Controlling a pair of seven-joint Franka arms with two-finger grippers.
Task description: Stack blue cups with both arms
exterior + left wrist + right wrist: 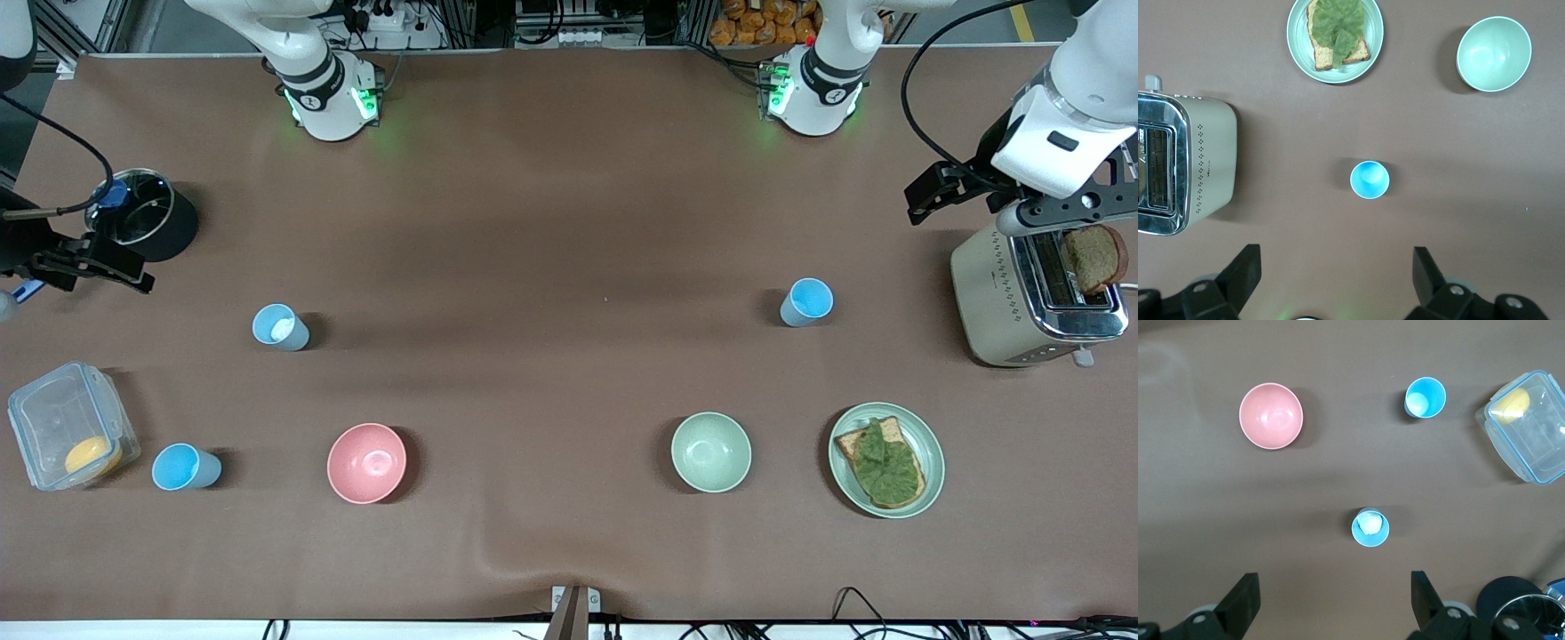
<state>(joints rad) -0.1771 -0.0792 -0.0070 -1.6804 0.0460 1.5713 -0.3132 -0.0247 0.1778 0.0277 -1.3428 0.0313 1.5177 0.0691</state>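
Blue cups stood apart and unstacked: one (807,302) beside the toaster (1036,298), two (280,327) (185,468) toward the right arm's end; both the left gripper (1335,280) and the right gripper (1335,600) hung spread and empty, so each should descend centred over its nearest cup.

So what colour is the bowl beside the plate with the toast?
Pale green bowl, clearest in the left wrist view, beside the plate.

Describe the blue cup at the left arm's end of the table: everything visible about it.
The sky-blue cup is a small, tapered, handleless tumbler, plastic by its look, standing upright with its mouth open and apparently empty. It stands alone on the brown table, farther from the front camera than the pale green bowl, beside the toaster. Nothing touches it.
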